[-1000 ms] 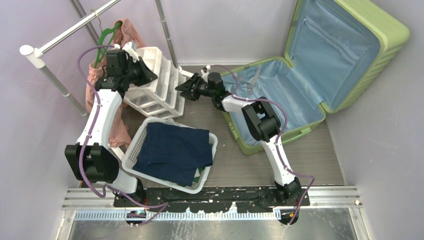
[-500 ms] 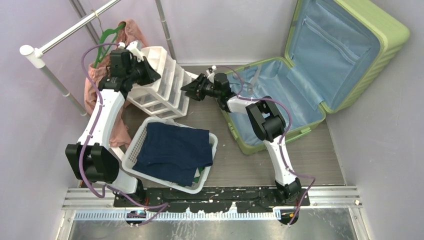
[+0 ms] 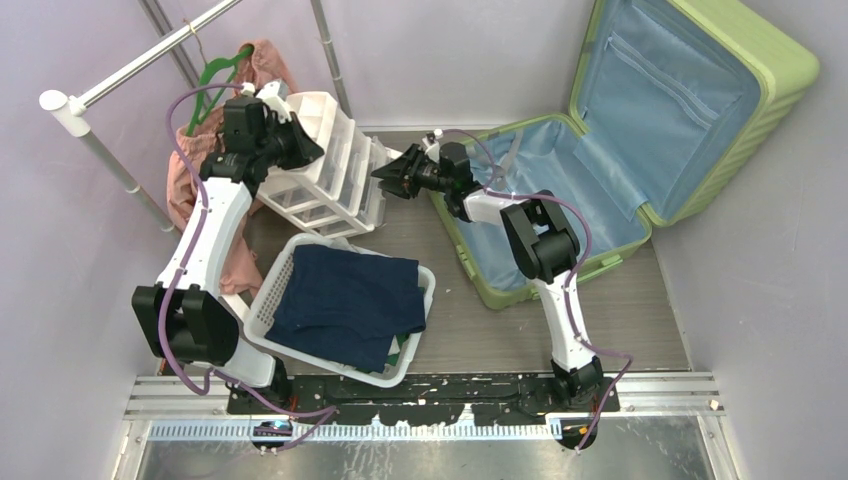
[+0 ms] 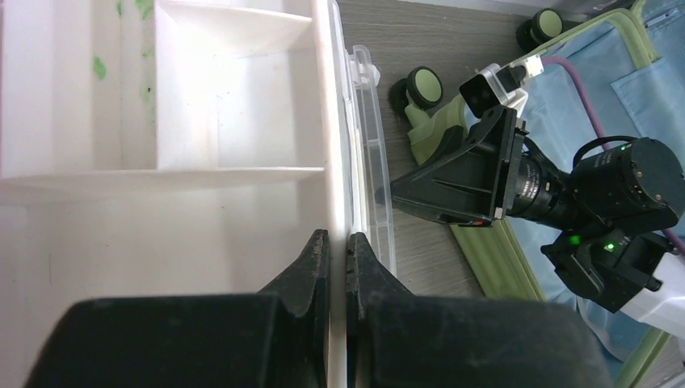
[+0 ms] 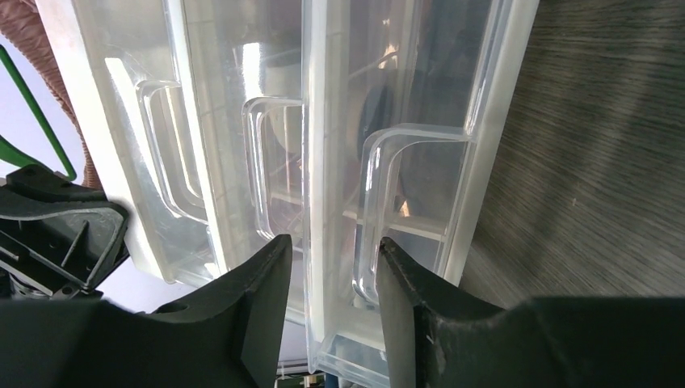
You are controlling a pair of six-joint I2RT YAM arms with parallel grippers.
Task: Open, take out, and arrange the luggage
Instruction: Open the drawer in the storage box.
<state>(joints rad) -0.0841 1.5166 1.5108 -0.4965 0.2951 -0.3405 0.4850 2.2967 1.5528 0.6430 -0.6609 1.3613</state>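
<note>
The luggage lies open at the back right, its light-green lid leaning on the wall with the blue lining bare. Its wheels and green rim show in the left wrist view. A white stacked drawer unit lies tilted between the arms. My left gripper is shut on the unit's thin white wall. My right gripper reaches from the suitcase side. Its jaws are closing round the front lip and handle of a clear drawer.
A white perforated basket holding folded navy clothing sits in front of the drawer unit. A clothes rail stands at the back left, with a pink garment on a green hanger. Walls close in on both sides.
The drawer unit has shifted to the right with both grippers on it. The right gripper's jaws closed a little onto the clear drawer front.
</note>
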